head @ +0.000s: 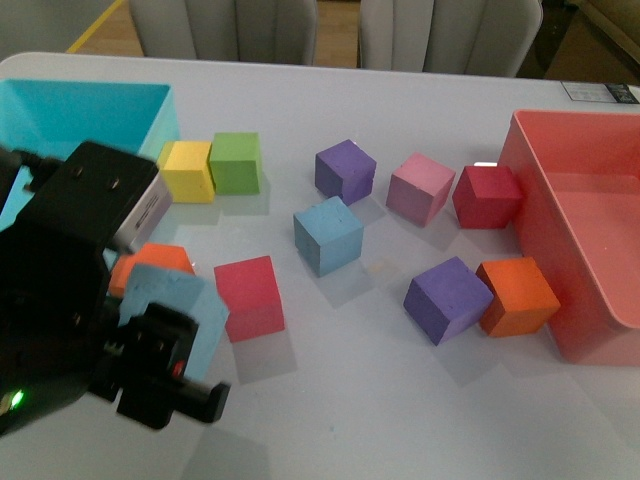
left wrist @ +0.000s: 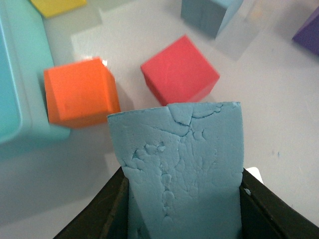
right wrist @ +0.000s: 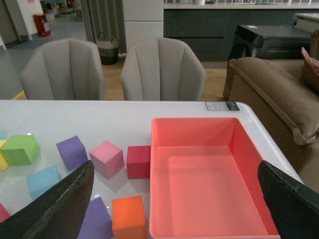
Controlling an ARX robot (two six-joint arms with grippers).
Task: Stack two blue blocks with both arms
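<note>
My left gripper (head: 165,345) is shut on one light blue block (head: 172,315) and holds it above the table at the front left, over an orange cube (head: 150,265) and beside a red cube (head: 250,297). In the left wrist view the held blue block (left wrist: 182,169) fills the space between my black fingers (left wrist: 112,209). The second blue block (head: 327,235) sits on the table near the middle; it also shows in the right wrist view (right wrist: 44,180). My right gripper (right wrist: 174,199) is open and empty, high up on the near side of the salmon bin (right wrist: 199,174); it is out of the front view.
A turquoise bin (head: 80,115) stands at the back left, with yellow (head: 188,170) and green (head: 236,162) cubes beside it. Purple (head: 345,170), pink (head: 420,188), dark red (head: 487,196), purple (head: 448,299) and orange (head: 517,296) cubes lie toward the salmon bin (head: 590,230) at right.
</note>
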